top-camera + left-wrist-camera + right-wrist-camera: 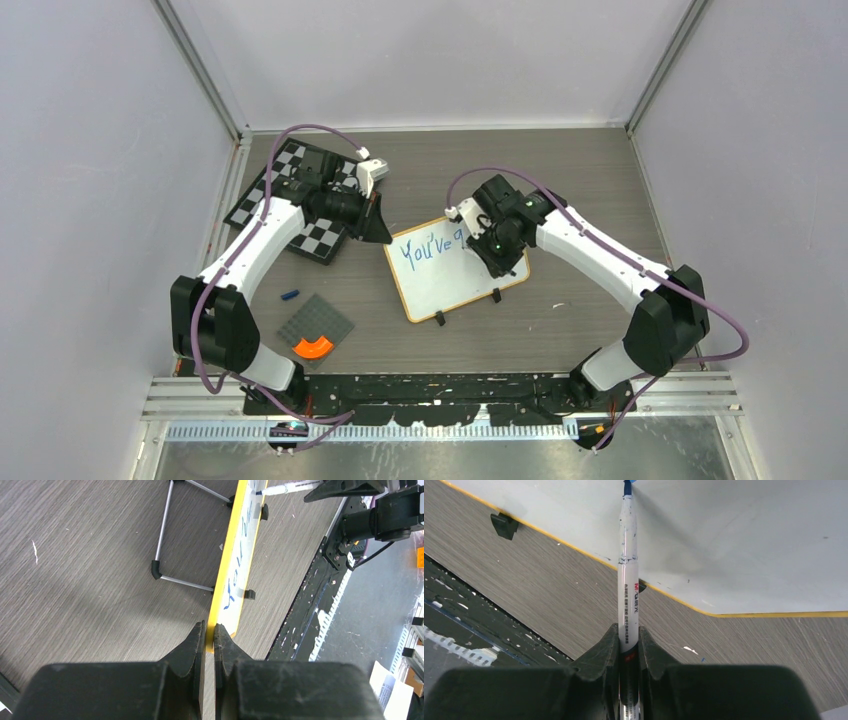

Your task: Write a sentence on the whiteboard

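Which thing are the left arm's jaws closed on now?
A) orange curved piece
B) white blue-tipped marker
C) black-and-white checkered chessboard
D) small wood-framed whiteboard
D: in the left wrist view the left arm's jaws pinch the frame edge of the small wood-framed whiteboard.

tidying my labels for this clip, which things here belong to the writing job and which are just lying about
In the job: whiteboard, blue writing on it; marker, tip at the board; right gripper holding the marker; left gripper pinching the board's frame.
Lying about: chessboard; small blue piece; grey square plate; orange curved piece on that plate.
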`<state>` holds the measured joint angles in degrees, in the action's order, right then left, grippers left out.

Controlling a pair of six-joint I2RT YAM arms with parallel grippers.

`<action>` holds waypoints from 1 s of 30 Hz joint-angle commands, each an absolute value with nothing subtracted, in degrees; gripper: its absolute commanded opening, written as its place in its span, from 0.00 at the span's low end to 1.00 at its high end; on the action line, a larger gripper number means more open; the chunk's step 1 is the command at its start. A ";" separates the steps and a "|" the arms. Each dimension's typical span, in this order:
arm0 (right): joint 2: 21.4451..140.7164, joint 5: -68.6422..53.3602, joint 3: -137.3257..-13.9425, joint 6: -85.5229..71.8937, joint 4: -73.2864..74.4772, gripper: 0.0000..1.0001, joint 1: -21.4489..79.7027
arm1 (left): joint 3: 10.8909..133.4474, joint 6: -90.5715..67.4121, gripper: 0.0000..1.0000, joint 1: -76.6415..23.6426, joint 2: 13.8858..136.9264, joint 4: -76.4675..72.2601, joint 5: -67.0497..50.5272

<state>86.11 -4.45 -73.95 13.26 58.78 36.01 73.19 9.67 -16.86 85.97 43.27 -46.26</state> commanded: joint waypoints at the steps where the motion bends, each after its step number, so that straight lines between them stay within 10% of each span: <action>1: 84.02 -5.10 -73.81 12.11 57.89 0.00 37.71 | 72.60 10.38 0.00 -17.86 86.55 43.09 -45.44; 30: 83.99 -3.16 -78.02 13.80 58.06 0.00 33.47 | 72.69 10.21 0.00 -17.93 86.64 43.03 -45.41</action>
